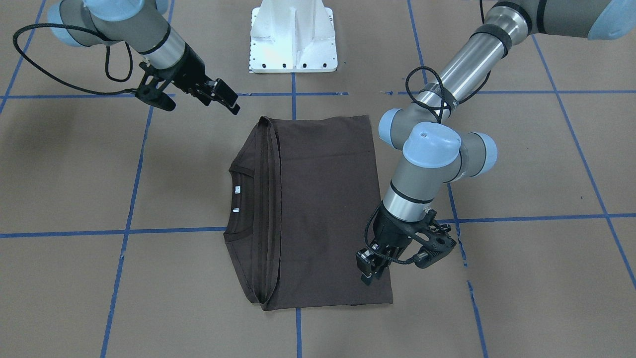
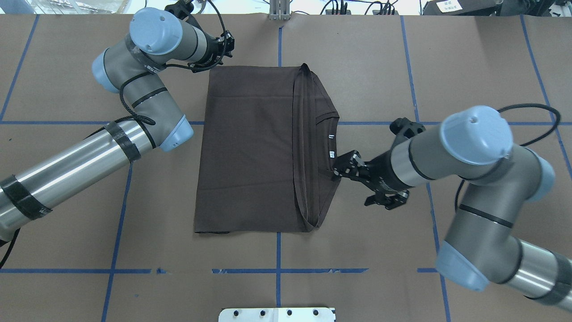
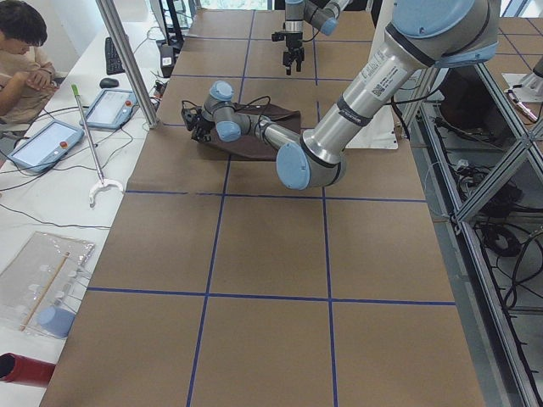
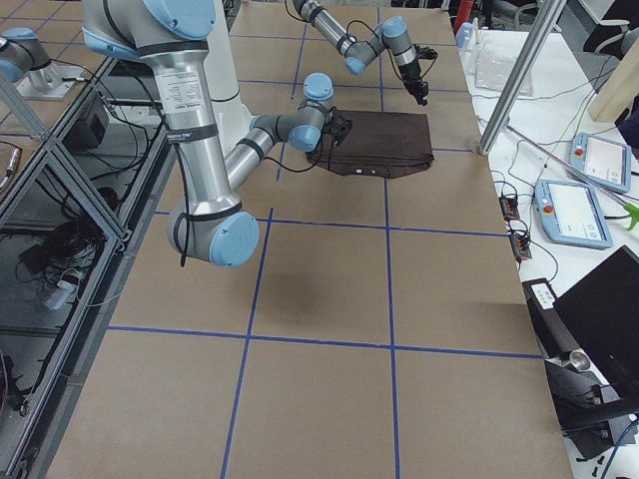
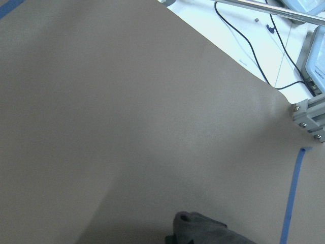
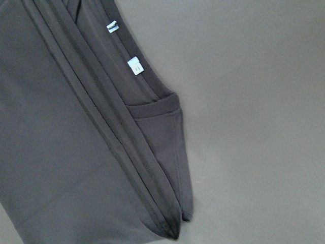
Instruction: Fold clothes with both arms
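One dark brown T-shirt (image 2: 250, 147) lies folded flat mid-surface (image 2: 402, 67), nearer the far edge, its collar (image 6: 155, 105) toward the robot's right and two white labels (image 6: 135, 66) showing. The right tool (image 2: 345, 166) hovers beside the collar, fully open and empty. The left tool (image 1: 371, 271) is over the shirt's far left corner; it is partly open and empty. Bare brown surface shows along all four shirt edges.

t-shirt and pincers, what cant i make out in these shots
- T-shirt underside: pressed against the table, every view.
- Neck label print: too small, right wrist view.
- Exact left pincer gap: fingers overlap in front-facing view; wrist partly hides it overhead.
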`<action>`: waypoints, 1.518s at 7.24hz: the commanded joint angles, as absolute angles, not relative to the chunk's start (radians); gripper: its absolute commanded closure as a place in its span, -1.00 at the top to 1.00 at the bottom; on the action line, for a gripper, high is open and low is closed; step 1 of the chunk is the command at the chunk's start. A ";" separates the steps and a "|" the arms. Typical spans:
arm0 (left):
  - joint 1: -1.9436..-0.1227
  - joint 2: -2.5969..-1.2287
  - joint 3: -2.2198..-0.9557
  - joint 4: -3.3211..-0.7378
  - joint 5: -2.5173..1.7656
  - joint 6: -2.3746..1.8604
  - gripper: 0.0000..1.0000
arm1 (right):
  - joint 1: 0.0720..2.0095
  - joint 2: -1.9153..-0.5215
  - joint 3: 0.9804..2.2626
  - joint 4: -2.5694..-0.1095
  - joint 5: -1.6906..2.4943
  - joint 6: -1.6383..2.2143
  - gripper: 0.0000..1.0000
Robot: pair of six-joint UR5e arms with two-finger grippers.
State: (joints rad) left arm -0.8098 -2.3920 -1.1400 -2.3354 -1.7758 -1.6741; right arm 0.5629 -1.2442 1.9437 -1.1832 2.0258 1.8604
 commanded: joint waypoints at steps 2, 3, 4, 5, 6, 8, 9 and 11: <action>-0.816 -2.186 -1.475 -2.316 -1.902 -1.713 0.50 | 0.493 -1.027 1.761 -1.390 1.842 1.695 1.00; -0.816 -2.183 -1.474 -2.316 -1.901 -1.712 0.50 | 0.467 -0.978 1.726 -1.476 1.827 1.560 1.00; -0.815 -2.184 -1.474 -2.316 -1.901 -1.715 0.50 | 0.441 -0.942 1.694 -1.526 1.824 1.507 1.00; -0.815 -2.183 -1.471 -2.316 -1.901 -1.715 0.50 | 0.425 -0.907 1.646 -1.540 1.824 1.458 1.00; -0.813 -2.183 -1.468 -2.318 -1.899 -1.715 0.50 | 0.416 -0.904 1.641 -1.584 1.821 1.407 1.00; -0.813 -2.181 -1.470 -2.318 -1.899 -1.715 0.50 | 0.390 -0.888 1.641 -1.670 1.783 1.309 1.00; -0.813 -2.181 -1.470 -2.319 -1.899 -1.713 0.50 | 0.387 -0.903 1.641 -1.681 1.782 1.302 1.00; -0.815 -2.181 -1.470 -2.319 -1.901 -1.706 0.49 | 0.382 -0.969 1.682 -1.713 1.781 1.272 1.00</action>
